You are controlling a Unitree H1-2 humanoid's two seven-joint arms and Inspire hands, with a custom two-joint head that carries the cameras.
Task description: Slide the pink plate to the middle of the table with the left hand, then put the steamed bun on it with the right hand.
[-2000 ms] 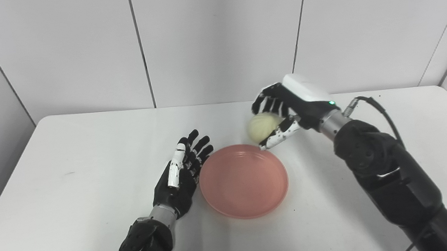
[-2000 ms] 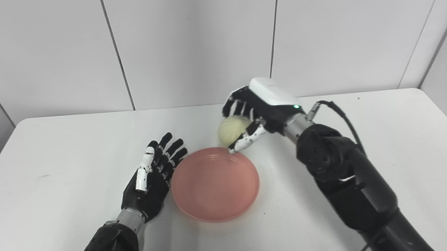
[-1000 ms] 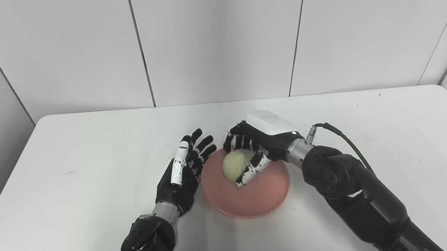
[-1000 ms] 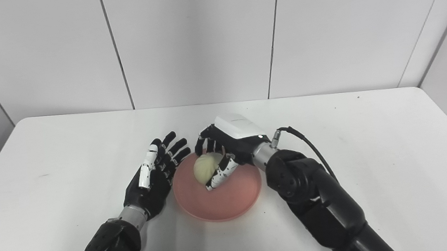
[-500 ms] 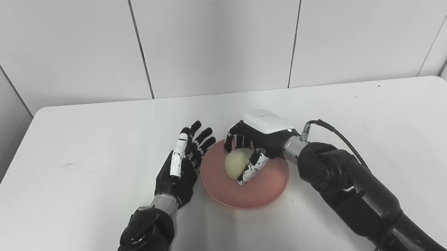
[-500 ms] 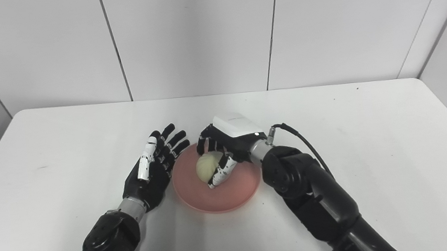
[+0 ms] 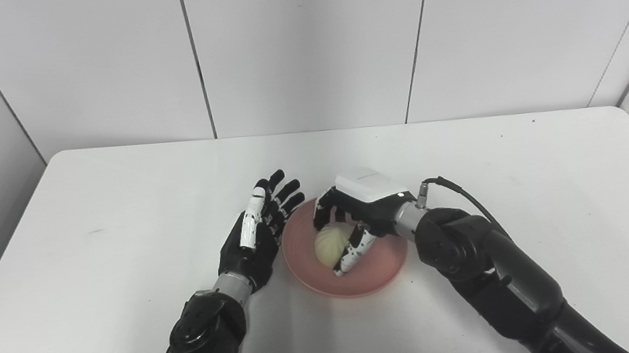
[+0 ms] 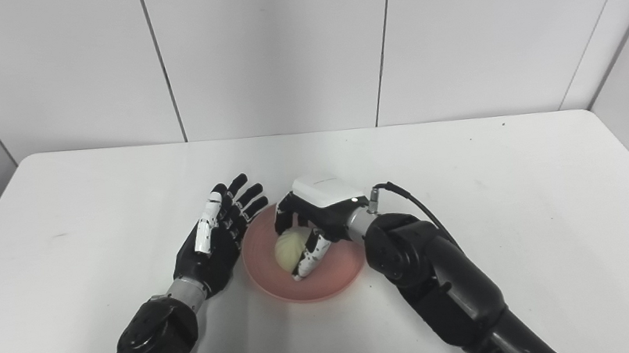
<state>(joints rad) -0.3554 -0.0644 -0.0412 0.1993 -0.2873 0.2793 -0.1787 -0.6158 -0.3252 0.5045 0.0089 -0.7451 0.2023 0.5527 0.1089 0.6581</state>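
1. While the right hand (image 7: 354, 222) curls over the steamed bun (image 7: 330, 244), fingers on its far side and thumb on the near side, the bun sits low inside the pink plate (image 7: 385, 262); whether it already rests on the plate floor cannot be told.
2. The left hand (image 7: 259, 235) holds nothing, its fingers spread and pointing away from the robot, the palm just beside the plate's left rim; whether it touches the rim is unclear.
3. The bun looks pale, round and soft, probably light and easy to dent, so a loose cradle around its sides, as now, suits it better than a hard squeeze from above.
4. Its skin may cling slightly to the fingers on release, so opening them wide before lifting away seems wise.
5. The plate looks rigid and smooth, shallow with a raised rim; on this slick top it would likely skate if nudged, and the rim is the natural place to push or steady it.
6. The surface (image 7: 91, 223) is a plain white tabletop with rounded corners and a few faint marks, the plate lying near its middle.
7. Pale grey wall panels (image 7: 301, 49) with dark seams close off the back and both sides.
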